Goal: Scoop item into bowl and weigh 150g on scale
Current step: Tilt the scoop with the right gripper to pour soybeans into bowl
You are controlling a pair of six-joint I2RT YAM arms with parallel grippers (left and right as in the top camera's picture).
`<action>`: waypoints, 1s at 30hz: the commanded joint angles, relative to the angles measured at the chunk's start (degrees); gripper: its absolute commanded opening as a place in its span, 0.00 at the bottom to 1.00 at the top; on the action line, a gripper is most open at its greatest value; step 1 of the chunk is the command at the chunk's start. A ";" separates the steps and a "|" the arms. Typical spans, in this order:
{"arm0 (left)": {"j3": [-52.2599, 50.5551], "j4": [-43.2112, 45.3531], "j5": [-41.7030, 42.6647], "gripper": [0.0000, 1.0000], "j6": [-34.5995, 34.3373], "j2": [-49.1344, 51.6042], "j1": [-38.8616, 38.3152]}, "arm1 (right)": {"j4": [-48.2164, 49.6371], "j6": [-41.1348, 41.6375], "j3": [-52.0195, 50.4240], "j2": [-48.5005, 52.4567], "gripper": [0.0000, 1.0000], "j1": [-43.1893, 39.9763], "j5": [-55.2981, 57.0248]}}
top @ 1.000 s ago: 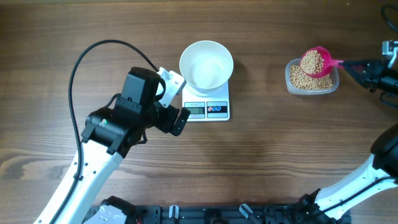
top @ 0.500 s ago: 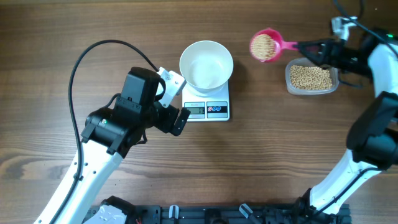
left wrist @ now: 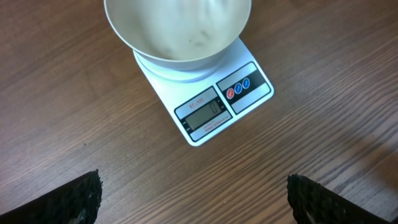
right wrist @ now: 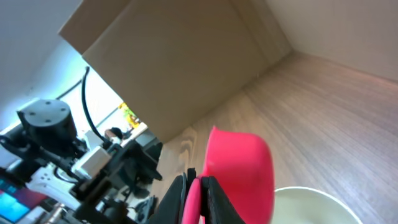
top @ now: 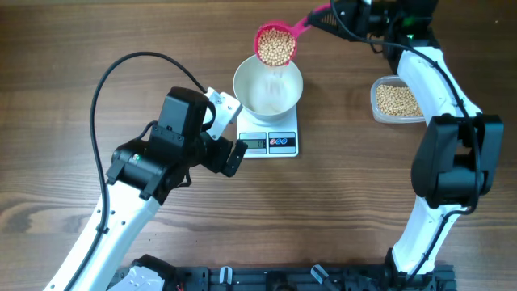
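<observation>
Because the right end effector (top: 339, 14) is clenched on the thin handle of the pink scoop (top: 299, 28), the cup reaches out well ahead of its fingertips, which keeps the arm itself clear of the pour. The cup carries a heap of beans (top: 275, 47) and hangs just above the far rim of the white bowl (top: 246, 73), so anything tipped out should drop inside rather than onto the worktop (top: 363, 202). A pale blur below the cup may be beans falling, though I cannot tell for sure. Under the bowl, and touching it, lies the scale (top: 279, 144), its display (left wrist: 205, 112) turned away from this end effector and toward the other arm; the digits are too small to read. Beyond the scale, the left end effector (left wrist: 199, 199) is released, its fingers (left wrist: 81, 196) spread wide with nothing between them, and it hovers just beside the scale, likely parked there so its camera can watch the reading. Off to the side, well apart from the scoop, the clear tub (top: 378, 113) holds the remaining beans, near enough for another dip.
</observation>
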 commanded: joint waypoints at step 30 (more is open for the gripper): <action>0.13 0.15 0.63 1.00 1.14 0.00 0.37 | -6.80 -31.98 0.76 0.26 0.04 2.64 -2.19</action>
